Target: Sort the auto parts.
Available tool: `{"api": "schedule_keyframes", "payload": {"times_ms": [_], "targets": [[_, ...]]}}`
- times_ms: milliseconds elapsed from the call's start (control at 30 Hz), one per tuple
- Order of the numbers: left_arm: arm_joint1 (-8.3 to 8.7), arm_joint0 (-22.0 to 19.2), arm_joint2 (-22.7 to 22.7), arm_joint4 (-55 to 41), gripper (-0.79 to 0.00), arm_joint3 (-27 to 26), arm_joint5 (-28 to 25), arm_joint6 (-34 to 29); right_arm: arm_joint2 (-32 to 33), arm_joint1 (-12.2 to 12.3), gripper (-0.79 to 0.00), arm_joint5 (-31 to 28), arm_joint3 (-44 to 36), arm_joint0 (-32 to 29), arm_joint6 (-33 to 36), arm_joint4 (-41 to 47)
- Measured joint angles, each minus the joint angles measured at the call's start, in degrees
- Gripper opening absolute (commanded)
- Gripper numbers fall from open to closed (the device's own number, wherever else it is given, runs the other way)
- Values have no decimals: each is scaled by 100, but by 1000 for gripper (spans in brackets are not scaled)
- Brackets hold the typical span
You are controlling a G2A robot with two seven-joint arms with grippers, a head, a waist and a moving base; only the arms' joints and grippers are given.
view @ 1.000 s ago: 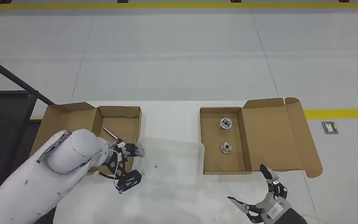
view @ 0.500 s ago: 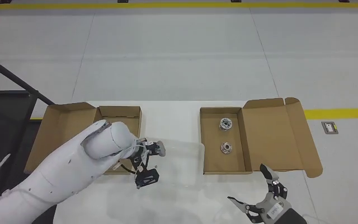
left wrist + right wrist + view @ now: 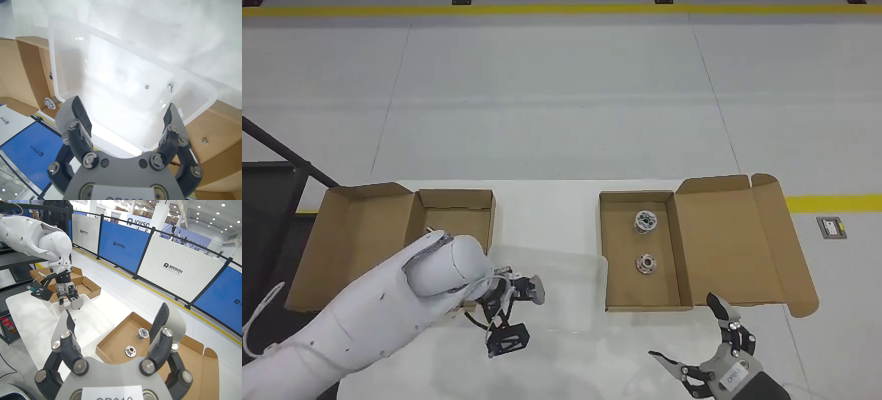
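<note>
Fingers [image 3: 81, 111]: left gripper [image 3: 124, 108] spread, empty; shifted right from left box [image 3: 455, 200] to over clear tray [image 3: 51, 62]; bolt [image 3: 169, 88] likely next.

Top camera looks down on the tabletop [image 3: 547, 215] from above the arms. Left wrist camera hangs close over the clear bin [image 3: 117, 106], behind the left end effector [image 3: 122, 103]. Right wrist camera sits farther back, higher up, facing across bin and cardboard box [image 3: 113, 340] toward a fence [image 3: 124, 247]. All three share the bin.
</note>
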Motion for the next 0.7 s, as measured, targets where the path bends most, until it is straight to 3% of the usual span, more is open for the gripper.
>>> {"api": "schedule_keyframes", "payload": {"times_ms": [367,567,700], "targets": [[-641,-477,968,142,0,1027,-78,-51,0,0,0,0,0,0,0,0],[-956,-450,1010,51,0,1672,153,181,0,0,0,0,0,0,0,0],[-1022,-414,1010,30,0,1862,263,292,0,0,0,0,0,0,0,0]]}}
